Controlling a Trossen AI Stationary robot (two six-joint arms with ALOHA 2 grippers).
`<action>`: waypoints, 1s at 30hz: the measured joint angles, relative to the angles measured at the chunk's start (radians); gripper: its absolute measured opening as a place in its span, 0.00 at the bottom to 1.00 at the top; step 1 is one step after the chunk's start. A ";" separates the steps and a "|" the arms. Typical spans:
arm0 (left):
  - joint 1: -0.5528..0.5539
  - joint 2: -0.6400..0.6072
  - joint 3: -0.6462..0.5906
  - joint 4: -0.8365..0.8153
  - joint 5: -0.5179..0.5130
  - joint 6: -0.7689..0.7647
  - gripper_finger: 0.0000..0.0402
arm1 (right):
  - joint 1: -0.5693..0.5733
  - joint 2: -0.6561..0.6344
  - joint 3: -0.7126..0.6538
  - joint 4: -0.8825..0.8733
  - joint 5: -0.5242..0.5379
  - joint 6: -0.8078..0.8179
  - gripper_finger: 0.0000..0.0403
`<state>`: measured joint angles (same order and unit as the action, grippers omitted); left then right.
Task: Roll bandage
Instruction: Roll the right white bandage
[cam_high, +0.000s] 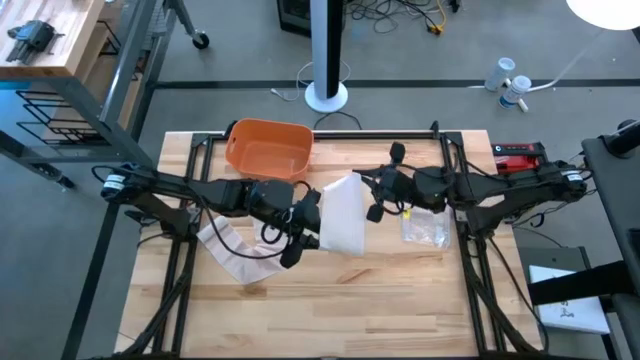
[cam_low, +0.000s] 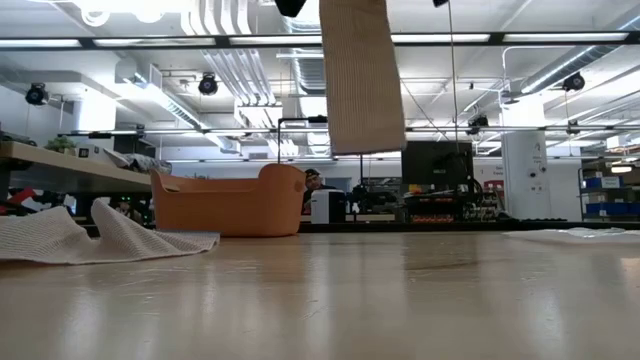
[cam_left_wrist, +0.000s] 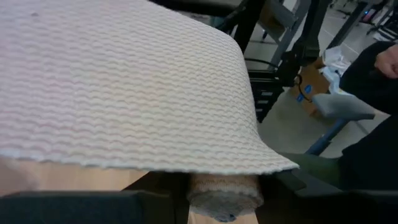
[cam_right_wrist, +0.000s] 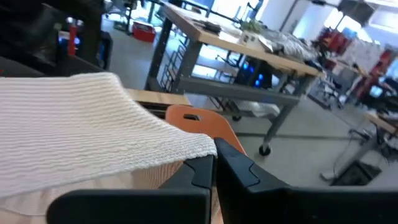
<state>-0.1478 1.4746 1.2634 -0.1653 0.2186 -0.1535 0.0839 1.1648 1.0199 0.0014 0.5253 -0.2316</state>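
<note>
A long white ribbed bandage (cam_high: 345, 215) is held up in the air between my two grippers. In the low view its flat stretch (cam_low: 362, 75) hangs well above the table. A separate white cloth lies crumpled on the wood at the left (cam_low: 90, 235). My left gripper (cam_high: 300, 228) is at the sheet's left side, shut on a rolled-up part (cam_left_wrist: 224, 194). My right gripper (cam_high: 376, 203) is at the sheet's right edge, fingers (cam_right_wrist: 212, 171) together under the cloth. My left gripper holds the rolled part of the bandage (cam_left_wrist: 224, 190) between its two fingers, lifted clear of the table. The unrolled cloth (cam_left_wrist: 124, 93) spreads out wide above the roll and hides where the fingers meet it. My right gripper has the bandage by its edge (cam_right_wrist: 202, 149), coming level from the table's right side. The cloth lies over the closed fingers, so layers cannot be counted. That end is lifted clear of the table.
An orange basket (cam_high: 268, 150) stands at the far side of the table, left of centre (cam_low: 230, 205). A clear plastic bag (cam_high: 425, 228) lies under my right arm. A red tool (cam_high: 518, 155) sits at the far right edge. The near half of the table (cam_high: 330, 310) is bare wood.
</note>
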 joint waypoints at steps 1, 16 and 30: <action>0.000 0.002 -0.008 0.014 -0.005 0.004 0.30 | -0.007 0.000 0.000 0.002 -0.003 0.013 0.01; 0.022 0.010 -0.099 0.143 -0.376 0.068 0.30 | -0.020 0.019 0.057 0.041 -0.028 0.031 0.01; 0.091 0.070 -0.116 0.241 -0.420 0.066 0.29 | -0.026 0.040 0.128 0.040 -0.034 -0.012 0.01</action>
<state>-0.0566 1.5442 1.1473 0.0761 -0.2016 -0.0876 0.0583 1.2053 1.1483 0.0415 0.4914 -0.2440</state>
